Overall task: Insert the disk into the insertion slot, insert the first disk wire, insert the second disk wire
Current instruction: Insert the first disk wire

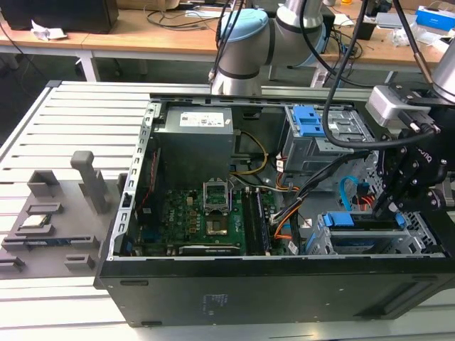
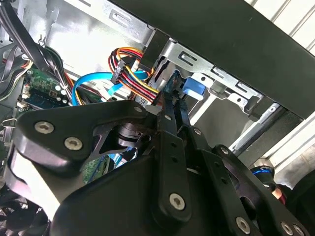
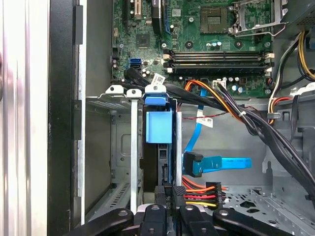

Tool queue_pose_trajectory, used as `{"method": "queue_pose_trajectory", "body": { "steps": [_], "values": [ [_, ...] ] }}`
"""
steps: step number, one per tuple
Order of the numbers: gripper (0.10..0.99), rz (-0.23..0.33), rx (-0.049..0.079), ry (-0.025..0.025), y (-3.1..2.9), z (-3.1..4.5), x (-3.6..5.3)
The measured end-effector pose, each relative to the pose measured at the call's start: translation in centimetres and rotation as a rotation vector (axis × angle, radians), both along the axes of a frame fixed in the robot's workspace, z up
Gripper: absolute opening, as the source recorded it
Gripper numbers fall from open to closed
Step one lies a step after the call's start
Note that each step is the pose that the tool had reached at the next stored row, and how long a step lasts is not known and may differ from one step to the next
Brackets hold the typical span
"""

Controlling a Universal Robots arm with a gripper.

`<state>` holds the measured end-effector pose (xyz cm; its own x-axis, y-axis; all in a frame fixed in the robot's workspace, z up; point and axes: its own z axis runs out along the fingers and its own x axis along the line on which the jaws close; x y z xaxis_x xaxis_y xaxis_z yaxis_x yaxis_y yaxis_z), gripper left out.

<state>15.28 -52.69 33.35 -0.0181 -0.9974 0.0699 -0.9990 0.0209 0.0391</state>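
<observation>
Though deep in the insertion slot (image 3: 134, 147), the disk (image 3: 160, 128) just ahead of the jaws, these seemingly together.

Even bright room light, soft shadow inside the computer case (image 1: 249, 298).

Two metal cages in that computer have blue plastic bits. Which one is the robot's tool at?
The low silver insertion slot holding the blue-framed disk, under the tool; the taller grey bay stands apart.
</observation>
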Motion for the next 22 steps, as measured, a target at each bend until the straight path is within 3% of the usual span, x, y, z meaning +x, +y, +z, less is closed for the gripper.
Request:
{"method": "queue_pose_trajectory", "body": {
  "steps": [4, 5, 6, 11, 13, 14, 15, 17, 22],
  "values": [
    [0.180, 0.000, 0.002, -0.0001, 0.01, -0.13, 0.00],
    [0.243, 0.000, -0.001, 0.0000, 0.01, -0.02, 0.00],
    [0.243, 0.000, -0.002, 0.0000, 0.00, 0.10, 0.00],
    [0.243, 0.000, -0.001, 0.0000, 0.10, 3.09, 0.00],
    [0.161, 0.000, -0.001, 0.0000, 0.19, 3.82, 0.00],
    [0.106, 0.000, -0.001, 0.0000, 0.23, 4.54, 0.00],
    [0.106, 0.000, -0.001, 0.0000, 0.25, 5.27, 0.00],
    [0.106, 0.000, -0.001, 0.0001, 0.25, 5.71, 0.00],
    [0.106, 0.000, -0.001, 0.0000, 0.25, 5.73, 0.00]
  ]
}}
